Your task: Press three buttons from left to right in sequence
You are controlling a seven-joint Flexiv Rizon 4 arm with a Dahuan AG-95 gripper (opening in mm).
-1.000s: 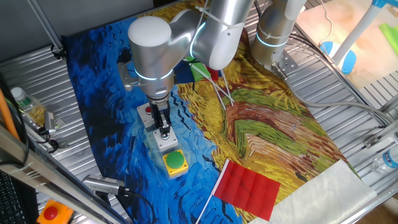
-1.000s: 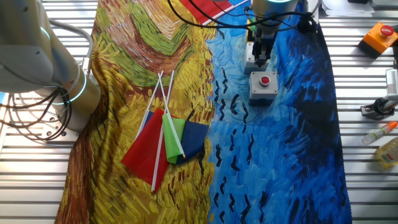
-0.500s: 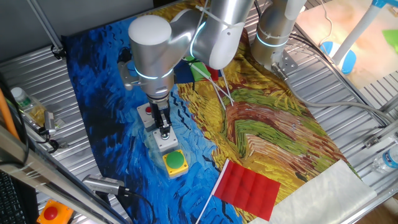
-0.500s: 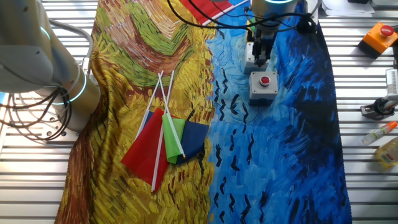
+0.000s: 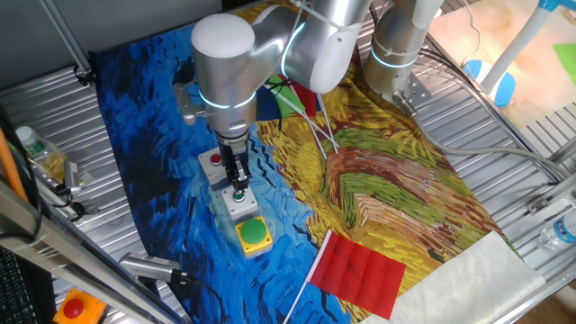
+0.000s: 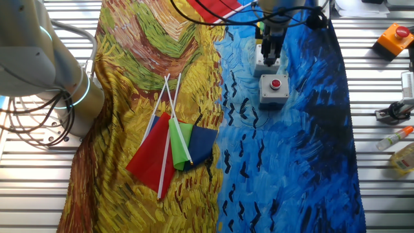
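One fixed view: hand (image 5: 238, 187) over grey box with green button (image 5: 239, 202); yellow domed box (image 5: 254, 235) next at 5 o'clock, red-button box (image 5: 214, 163) at 11. Finger gap: cannot tell.
Other fixed view: hand (image 6: 269, 59) at 12 o'clock of red-button box (image 6: 274, 89); yellow box hidden.

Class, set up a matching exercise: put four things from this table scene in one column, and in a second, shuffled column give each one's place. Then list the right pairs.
Things:
1. yellow button box
2. grey box with red button
3. orange box
4. single red flag

Places:
A. on the metal table, off the cloth
B. at the end of the button row, nearest the single red flag
C. on the cloth's yellow part
D. at the row's other end

Pairs: 1-B, 2-D, 3-A, 4-C
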